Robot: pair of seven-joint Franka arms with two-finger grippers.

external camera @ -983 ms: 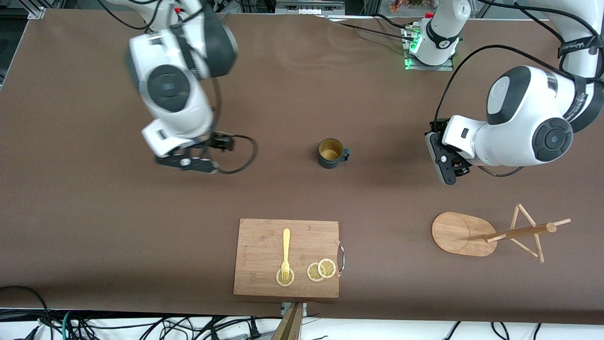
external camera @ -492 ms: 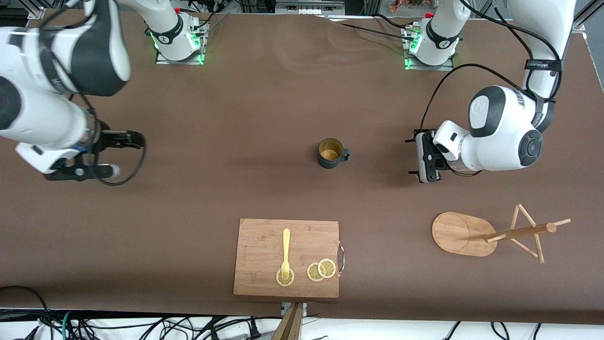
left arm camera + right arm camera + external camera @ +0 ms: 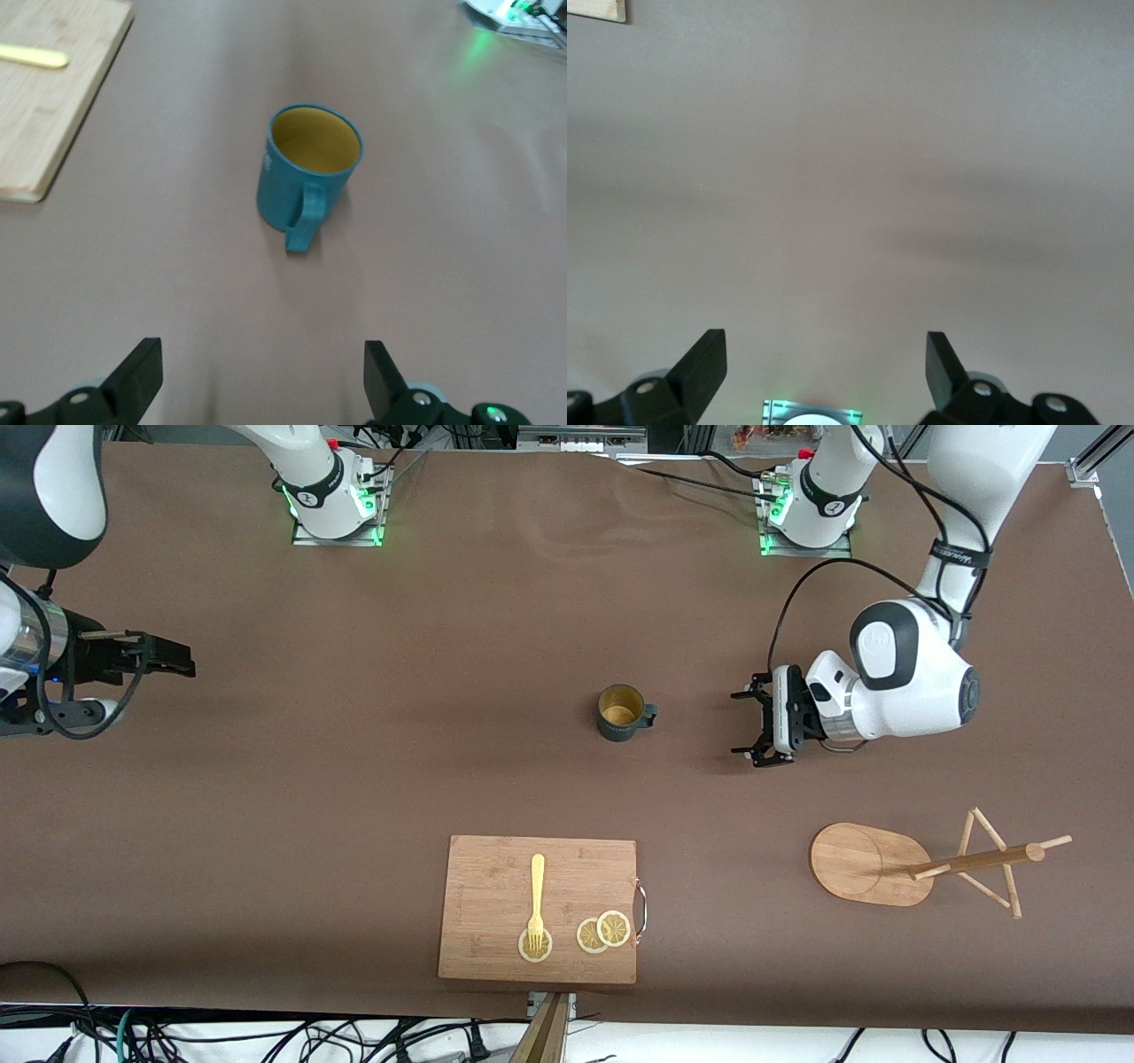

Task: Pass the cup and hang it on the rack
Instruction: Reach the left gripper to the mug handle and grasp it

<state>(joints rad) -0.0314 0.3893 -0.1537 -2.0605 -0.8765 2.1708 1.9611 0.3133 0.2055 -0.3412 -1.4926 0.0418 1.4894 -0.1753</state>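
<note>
The cup (image 3: 624, 712) stands upright on the tabletop (image 3: 496, 638) about midway between the two arms' ends, its mouth up and its small handle pointing toward the left arm's end. The left gripper (image 3: 760, 728) hangs low over the tabletop beside it, turned sideways so that its open jaws face the cup, with a clear gap between; in the left wrist view the cup (image 3: 306, 175) sits centred between the two spread fingertips (image 3: 142, 372), handle toward the camera. So the left arm is much the nearer, and a straight advance along the line of the handle should carry the jaws to the cup. The right gripper (image 3: 164, 662) waits over bare tabletop at the right arm's end, well apart from the cup, its jaws open too in its wrist view. The rack (image 3: 921, 859) stands toward the left arm's end, nearer the front camera than the cup, its pegs bare.
</note>
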